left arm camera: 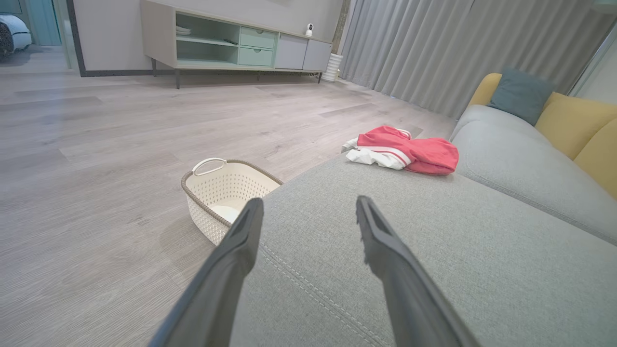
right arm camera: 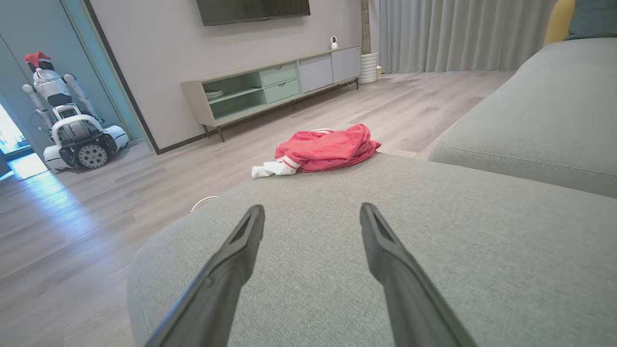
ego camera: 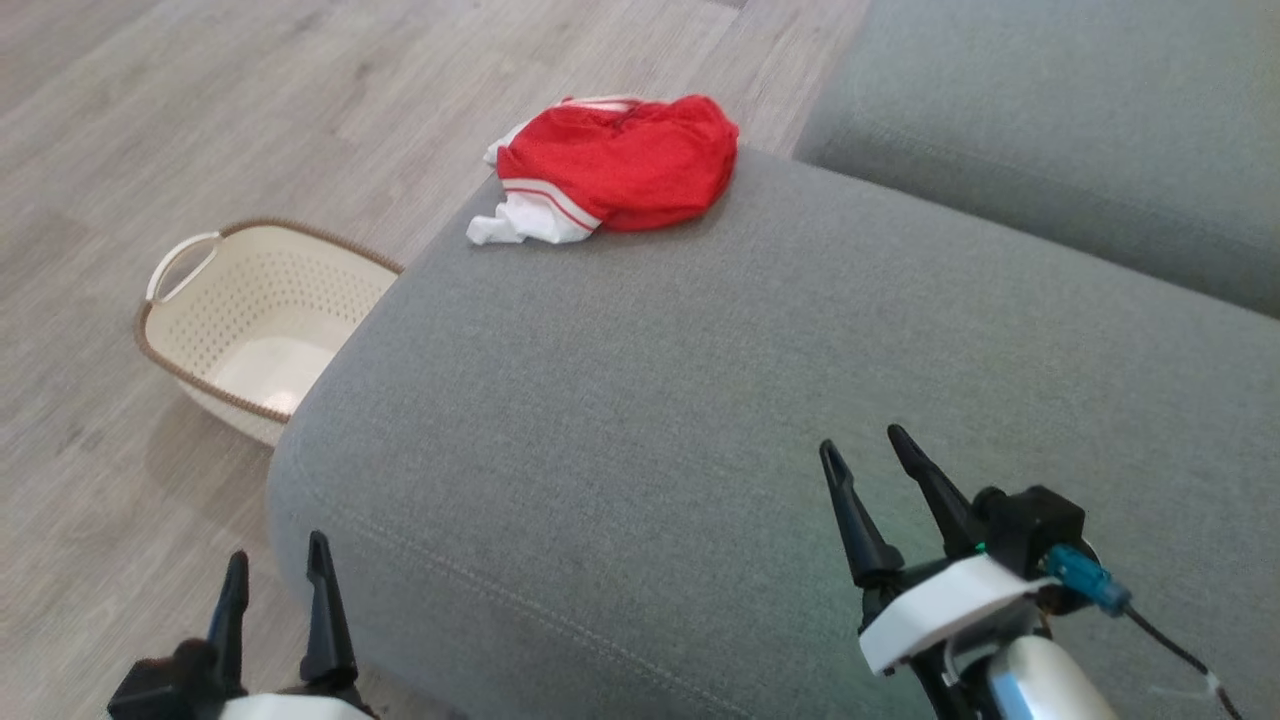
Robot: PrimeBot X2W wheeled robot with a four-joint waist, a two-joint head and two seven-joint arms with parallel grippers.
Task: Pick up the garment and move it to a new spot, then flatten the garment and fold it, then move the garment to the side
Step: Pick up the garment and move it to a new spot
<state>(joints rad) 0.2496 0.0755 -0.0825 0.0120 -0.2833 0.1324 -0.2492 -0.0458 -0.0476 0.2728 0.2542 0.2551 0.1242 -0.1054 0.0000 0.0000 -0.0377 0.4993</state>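
Basket [ego camera: 205,325] stands on floor [ego camera: 150,120] beside cushion [ego camera: 700,400] bearing crumpled garment [ego camera: 625,160].

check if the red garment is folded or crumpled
Crumpled: the garment lies bunched in a heap on the sofa, white trim sticking out unevenly.

Grey sofa [ego camera: 750,400], wood floor [ego camera: 200,120], likely television [right arm camera: 253,9]

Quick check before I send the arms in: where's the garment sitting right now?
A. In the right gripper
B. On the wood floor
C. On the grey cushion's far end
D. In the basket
C: the red and white garment lies crumpled at the far end of the grey cushion, apart from the basket on the floor. The left gripper and right gripper are open and empty.
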